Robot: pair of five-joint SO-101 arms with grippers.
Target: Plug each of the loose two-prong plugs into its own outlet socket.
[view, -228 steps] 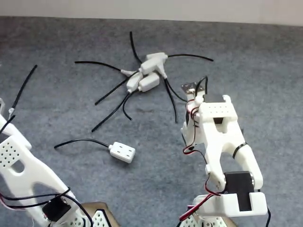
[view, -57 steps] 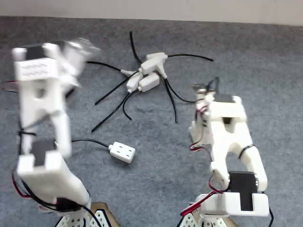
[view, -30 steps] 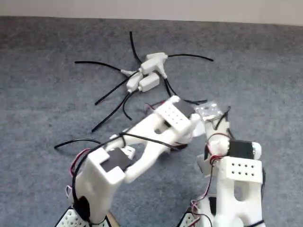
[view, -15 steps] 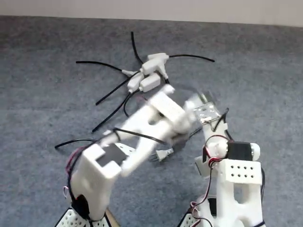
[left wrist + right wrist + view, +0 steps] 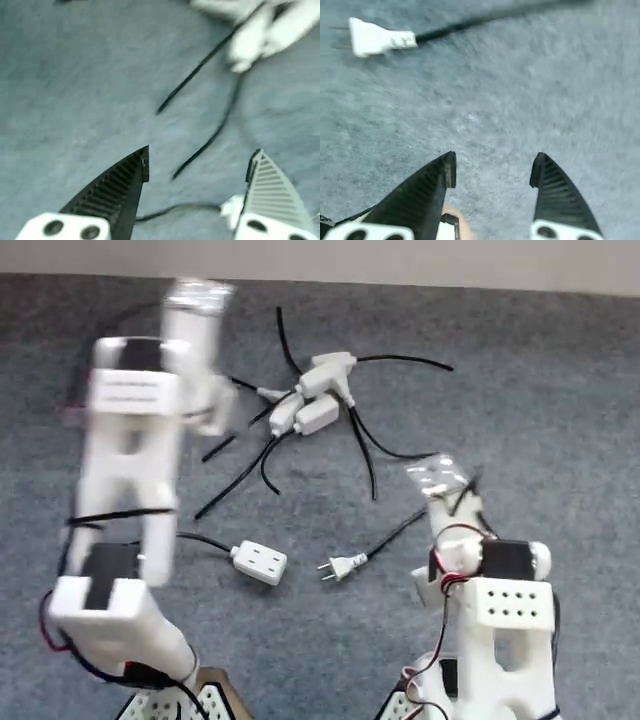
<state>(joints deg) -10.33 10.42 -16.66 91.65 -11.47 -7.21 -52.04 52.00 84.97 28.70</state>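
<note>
With the left gripper [image 5: 201,151] and right gripper [image 5: 495,156] both spread empty, the loose plug [image 5: 342,565], lying toward the near edge of the table [image 5: 560,390] with prongs facing the outlet socket [image 5: 259,562] nearby, is judged light, rigid on a limp cord [image 5: 400,531], best gripped by its white body.

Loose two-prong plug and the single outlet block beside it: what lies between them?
Only bare grey carpet. In the high view the plug lies apart from the outlet block, its prongs pointing toward it.
</note>
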